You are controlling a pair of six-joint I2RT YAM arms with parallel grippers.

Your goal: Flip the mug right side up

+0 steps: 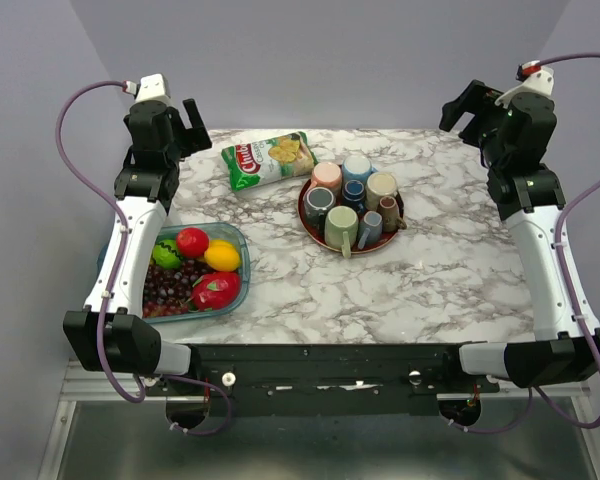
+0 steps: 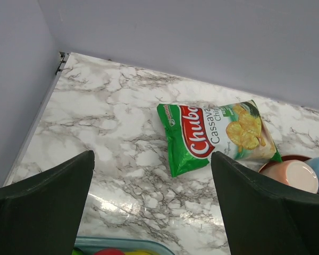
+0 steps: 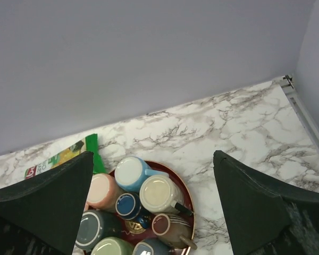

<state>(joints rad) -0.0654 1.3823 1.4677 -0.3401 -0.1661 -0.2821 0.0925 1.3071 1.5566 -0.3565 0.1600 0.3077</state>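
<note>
Several mugs stand upside down, packed together on a dark red round tray (image 1: 302,212) at the table's middle. Among them are a pink mug (image 1: 327,177), a light blue mug (image 1: 357,167), a cream mug (image 1: 381,187) and a green mug (image 1: 341,227). The right wrist view shows the tray's rim (image 3: 189,197) and the light blue (image 3: 130,173), cream (image 3: 160,194) and pink (image 3: 101,190) mugs, bases up. My left gripper (image 1: 192,122) is open and empty, raised over the far left. My right gripper (image 1: 462,108) is open and empty, raised over the far right.
A green chips bag (image 1: 270,158) lies left of the tray, also in the left wrist view (image 2: 218,135). A clear container (image 1: 242,250) of fruit sits at the near left. The walls stand close behind and beside the table.
</note>
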